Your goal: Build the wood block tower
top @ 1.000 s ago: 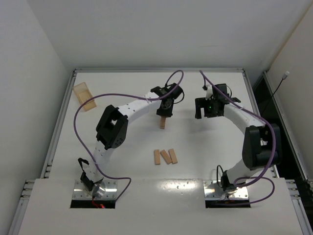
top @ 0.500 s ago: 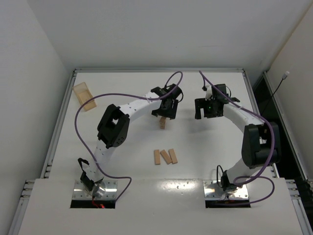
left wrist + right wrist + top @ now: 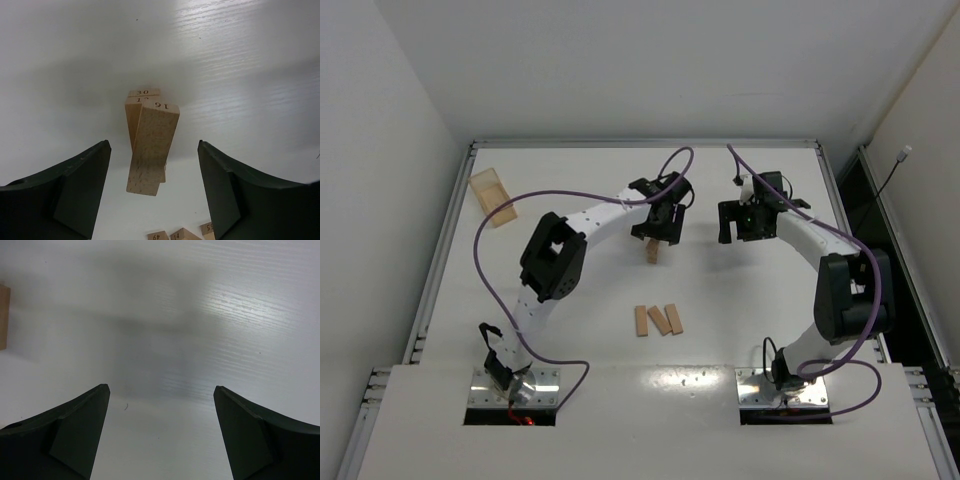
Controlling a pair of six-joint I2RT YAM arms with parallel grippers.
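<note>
Jaws are standing wide on both arms, gripping nothing.
Your left gripper (image 3: 658,228), clamped a second ago, is now straddling the tower (image 3: 151,145) mid-table without touching it. Your right gripper (image 3: 160,390) is hanging empty. Three wood blocks (image 3: 658,320) are lying nearer the bases. The top plank is hiding the tower's foot.

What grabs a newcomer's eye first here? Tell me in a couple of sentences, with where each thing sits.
The tower stands mid-table, its top plank skewed over those beneath, with the left gripper open on either side of it and touching nothing. Closer to the near edge lie three loose wood blocks side by side, and an amber box sits at the far left corner.
</note>
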